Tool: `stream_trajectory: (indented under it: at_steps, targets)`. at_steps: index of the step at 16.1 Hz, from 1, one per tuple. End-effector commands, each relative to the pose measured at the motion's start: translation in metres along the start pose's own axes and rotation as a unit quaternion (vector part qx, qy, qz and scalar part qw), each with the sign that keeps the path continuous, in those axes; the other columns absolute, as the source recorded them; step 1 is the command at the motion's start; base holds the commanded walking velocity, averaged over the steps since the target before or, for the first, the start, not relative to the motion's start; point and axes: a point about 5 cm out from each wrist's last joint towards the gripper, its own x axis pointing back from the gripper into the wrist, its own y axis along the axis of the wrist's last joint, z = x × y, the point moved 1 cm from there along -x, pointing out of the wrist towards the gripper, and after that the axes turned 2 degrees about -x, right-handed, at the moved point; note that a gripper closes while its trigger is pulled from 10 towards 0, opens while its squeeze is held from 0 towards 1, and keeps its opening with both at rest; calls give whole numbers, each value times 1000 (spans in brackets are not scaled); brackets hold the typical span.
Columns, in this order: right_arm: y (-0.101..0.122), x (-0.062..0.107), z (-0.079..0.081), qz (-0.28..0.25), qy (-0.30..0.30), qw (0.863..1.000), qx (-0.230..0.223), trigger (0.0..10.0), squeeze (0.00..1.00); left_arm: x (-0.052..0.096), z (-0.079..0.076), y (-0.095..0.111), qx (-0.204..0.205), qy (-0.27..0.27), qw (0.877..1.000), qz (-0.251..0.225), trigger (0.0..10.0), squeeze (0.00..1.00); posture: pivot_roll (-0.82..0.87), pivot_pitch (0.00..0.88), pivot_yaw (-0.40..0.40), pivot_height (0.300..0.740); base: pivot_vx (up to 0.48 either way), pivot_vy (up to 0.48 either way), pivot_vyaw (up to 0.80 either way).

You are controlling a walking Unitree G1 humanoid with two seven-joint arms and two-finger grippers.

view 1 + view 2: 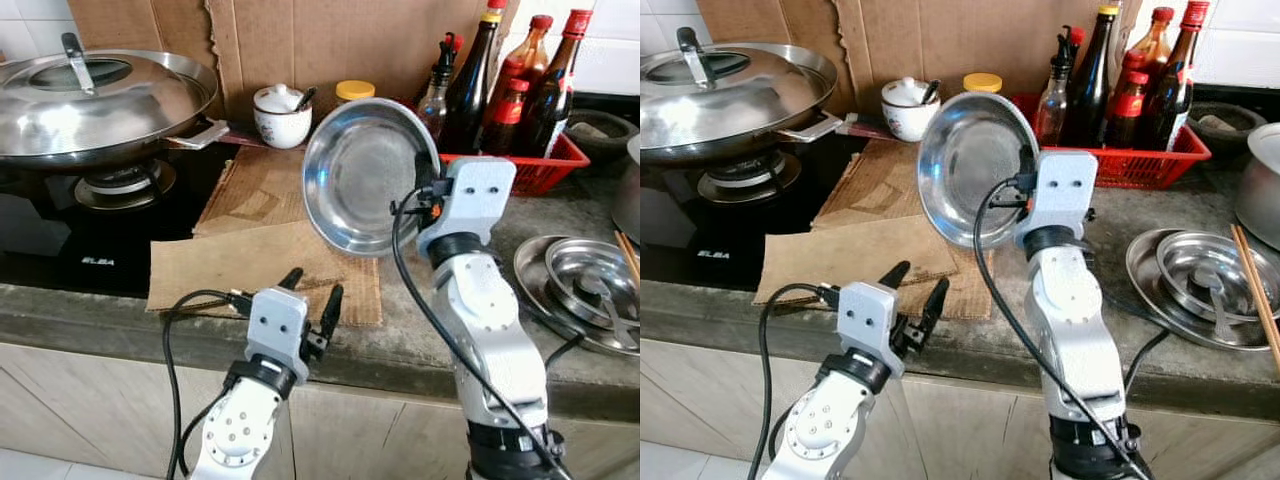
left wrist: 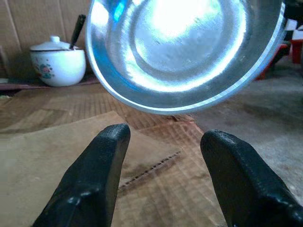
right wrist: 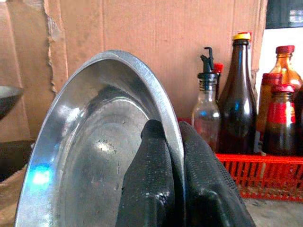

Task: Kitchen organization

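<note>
While the right end effector [image 1: 425, 185] is pinching its rim, the shiny round steel plate [image 1: 365, 185] is standing on edge above the cardboard-covered surface [image 1: 420, 325], hollow facing the spread-fingered left end effector [image 1: 312, 297].

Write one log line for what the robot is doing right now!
right gripper: shut on steel plate, held tilted above counter | left gripper: open, empty, over cardboard | stage: plate lifted, not placed

Steel dish [image 1: 365, 190] upright (shiny); aloft
</note>
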Motion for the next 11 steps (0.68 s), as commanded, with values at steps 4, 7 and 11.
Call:
stream_trajectory:
  at_steps: [4,7,11]
  targets:
    - [14,-1,-5,-46,-15,999,10,0,0,-1,2,9,0,7,1000,-16,10000,0,169,56,-39,740,0,0,0]
    - [13,0,-5,-43,-14,999,9,0,0,-1,0,8,-3,6,1000,-13,10000,0,171,56,-42,740,0,0,0]
    - [9,2,-3,-36,-7,999,9,0,0,-1,0,8,-2,3,1000,-12,10000,0,168,54,-44,740,-62,0,0]
